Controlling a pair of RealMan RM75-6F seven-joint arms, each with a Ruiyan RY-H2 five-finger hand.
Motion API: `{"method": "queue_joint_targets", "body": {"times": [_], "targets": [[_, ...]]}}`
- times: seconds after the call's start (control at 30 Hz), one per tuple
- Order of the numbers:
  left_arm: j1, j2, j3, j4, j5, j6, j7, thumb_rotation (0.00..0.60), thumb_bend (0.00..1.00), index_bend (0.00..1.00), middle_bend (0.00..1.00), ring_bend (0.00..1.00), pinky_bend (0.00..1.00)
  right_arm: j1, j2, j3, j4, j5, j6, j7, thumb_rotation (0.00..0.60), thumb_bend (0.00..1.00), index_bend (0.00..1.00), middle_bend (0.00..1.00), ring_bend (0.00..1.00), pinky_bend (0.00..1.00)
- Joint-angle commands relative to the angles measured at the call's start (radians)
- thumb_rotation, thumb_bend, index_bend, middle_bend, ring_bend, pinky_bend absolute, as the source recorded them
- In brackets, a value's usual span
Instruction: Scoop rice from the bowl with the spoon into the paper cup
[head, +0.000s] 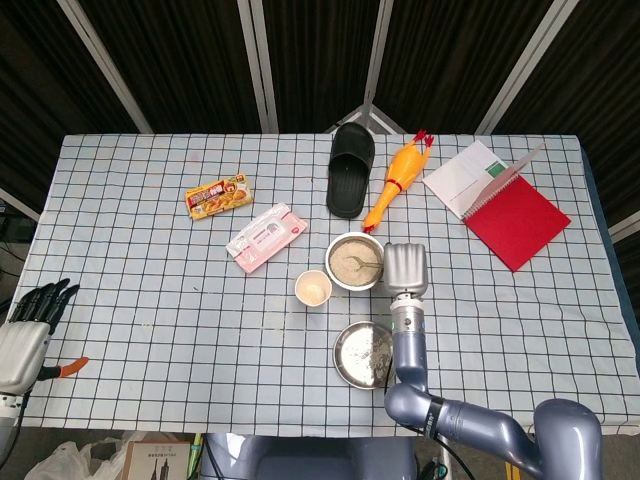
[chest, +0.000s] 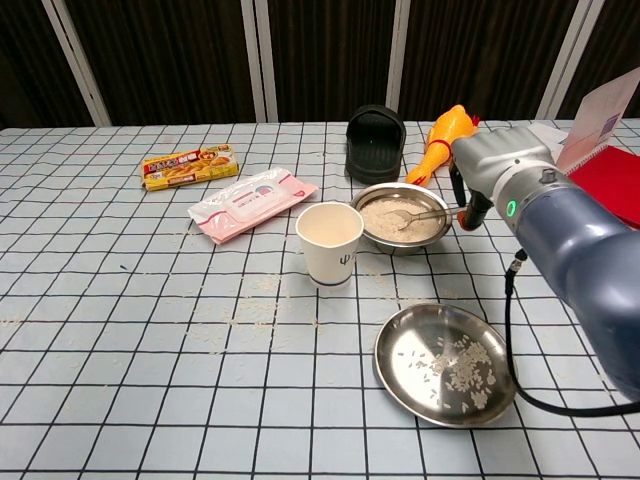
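On the checked tablecloth (head: 150, 290), seen from the head camera, stand one rice bowl (head: 352, 261), one paper cup (head: 313, 289) just beside its lower left, and one shallow steel dish (head: 364, 354) nearer the robot. One spoon (head: 366, 264) lies in the bowl, its long axis running roughly across the table, handle toward the right hand (head: 405, 269), which sits just right of the bowl; whether its fingers touch the handle I cannot tell. The left hand (head: 30, 325) hangs at the table's left edge, dark fingers straight and slightly apart, holding nothing. Further off lie one black slipper (head: 350, 170), one rubber chicken (head: 397, 176), one red notebook (head: 515, 215), one pink packet (head: 266, 236) and one yellow box (head: 217, 196); their print is too small to read.

From the chest camera, the cup (chest: 329, 243) bears a small dark mark, unreadable. The spoon (chest: 420, 215) rests bowl-down in the rice (chest: 395, 216), handle pointing right toward the hand (chest: 490, 170), whose dark fingers (chest: 475, 208) hang just past the rim.
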Motion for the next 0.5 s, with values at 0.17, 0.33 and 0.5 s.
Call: {"method": "queue_joint_targets", "body": {"times": [0.17, 0.33, 0.5], "targets": [[0.0, 0.0, 0.0, 0.0, 0.001, 0.0, 0.0, 0.6, 0.0, 0.0, 0.0, 0.0, 0.0, 0.007, 0.029, 0.028, -0.068, 0.08, 0.032, -0.028, 0.6, 0.59, 0.65, 0.88, 0.95, 1.0], [0.0, 0.0, 0.001, 0.001, 0.0, 0.0, 0.002, 0.6, 0.0, 0.0, 0.0, 0.0, 0.0, 0.013, 0.048, 0.041, -0.098, 0.126, 0.046, -0.034, 0.6, 0.59, 0.65, 0.88, 0.95, 1.0], [0.0, -0.001, 0.0, 0.001, -0.001, 0.0, 0.004, 0.6, 0.0, 0.0, 0.0, 0.0, 0.0, 0.017, 0.064, 0.043, -0.124, 0.15, 0.055, -0.034, 0.6, 0.59, 0.65, 0.88, 0.95, 1.0]]}}
